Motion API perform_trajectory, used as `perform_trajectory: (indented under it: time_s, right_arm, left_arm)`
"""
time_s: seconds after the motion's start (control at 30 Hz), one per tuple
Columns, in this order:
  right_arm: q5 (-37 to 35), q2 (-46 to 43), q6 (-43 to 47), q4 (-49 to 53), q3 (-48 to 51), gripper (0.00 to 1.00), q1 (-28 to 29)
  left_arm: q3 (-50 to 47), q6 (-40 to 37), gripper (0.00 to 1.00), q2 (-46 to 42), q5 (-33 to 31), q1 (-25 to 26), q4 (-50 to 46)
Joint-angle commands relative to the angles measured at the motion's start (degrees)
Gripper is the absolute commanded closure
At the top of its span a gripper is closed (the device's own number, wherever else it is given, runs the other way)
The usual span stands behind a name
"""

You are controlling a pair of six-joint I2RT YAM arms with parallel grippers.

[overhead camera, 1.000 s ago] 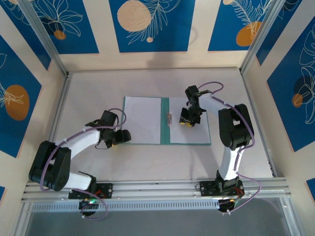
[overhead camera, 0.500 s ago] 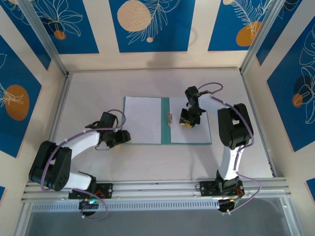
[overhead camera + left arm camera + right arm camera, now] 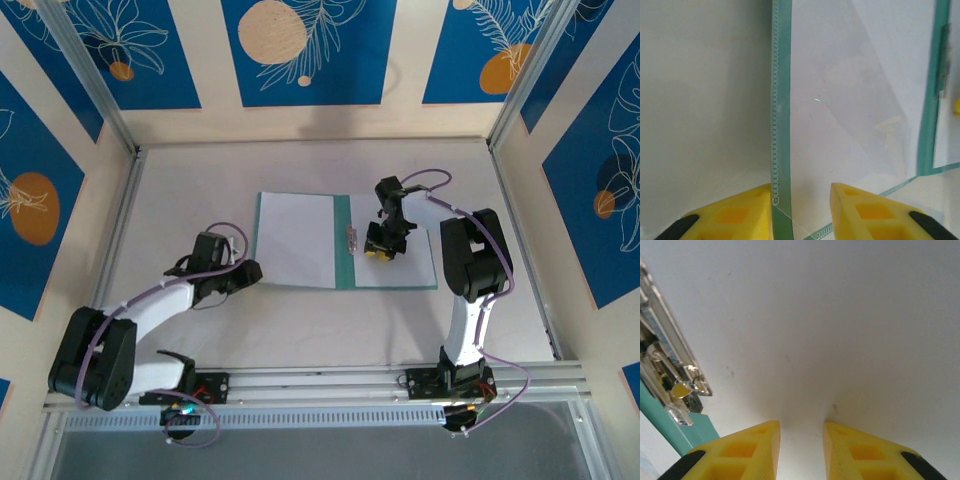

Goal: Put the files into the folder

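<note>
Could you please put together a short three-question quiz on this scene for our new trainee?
1. True or false: the folder lies closed on the table.
2. Fill in: the left claw straddles the folder's ____ edge.
3. Directly under the right claw lies: A the bare table; B a white sheet beside the metal clip; C the folder's left leaf.
Key: 1 false; 2 left; 3 B.

The left arm and right arm had black joints, white links and looping purple cables. The right gripper had yellow fingers with black pads.
</note>
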State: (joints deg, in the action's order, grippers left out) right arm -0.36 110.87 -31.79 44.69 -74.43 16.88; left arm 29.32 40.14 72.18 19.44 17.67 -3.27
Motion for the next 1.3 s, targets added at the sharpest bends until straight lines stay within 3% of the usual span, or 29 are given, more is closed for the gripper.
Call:
perform_trajectory:
  time_s: [0.0,0.13,0.3,0.57,0.8,0.93,1.1,1.27]
  right_arm:
    - [1.71,0.62,0.58,0.66,0.19,0.69,-0.32]
    - [2.17,-0.32,0.61,1.22,-0.18,0.69,-0.28]
    - [2.47,-4.69,0.93,3.87,-1.87,0.69,-0.41]
    - [3.82,-13.71,1.82,9.18,-6.45,0.69,-1.06]
    - [16.17,-22.11,-0.01,7.05,-4.53,0.68,-5.21]
    - [19.28,-25.59,0.28,7.77,-4.33,0.67,-6.72]
    - [22.73,-28.4,0.08,6.76,-2.31,0.67,-9.18]
    - [24.03,-29.56,-0.29,5.94,-0.56,0.67,-10.86]
  left_arm:
    - [-1.19,0.14,0.7,-1.0,2.05,-0.41,6.41]
    - [-2.23,1.96,0.88,0.78,5.16,-0.4,13.63]
    - [-1.0,0.71,0.93,0.21,3.31,-0.44,11.51]
    - [11.45,-8.19,1.0,-8.57,-9.95,-0.36,-15.3]
    - [26.84,-15.14,1.0,-10.15,-22.08,0.48,-37.67]
    - [35.03,-17.06,1.0,-6.61,-32.03,5.04,-47.72]
    - [44.69,-14.89,1.0,-0.27,-47.11,15.34,-57.02]
    - [51.94,-14.48,1.0,7.77,-52.88,23.26,-60.11]
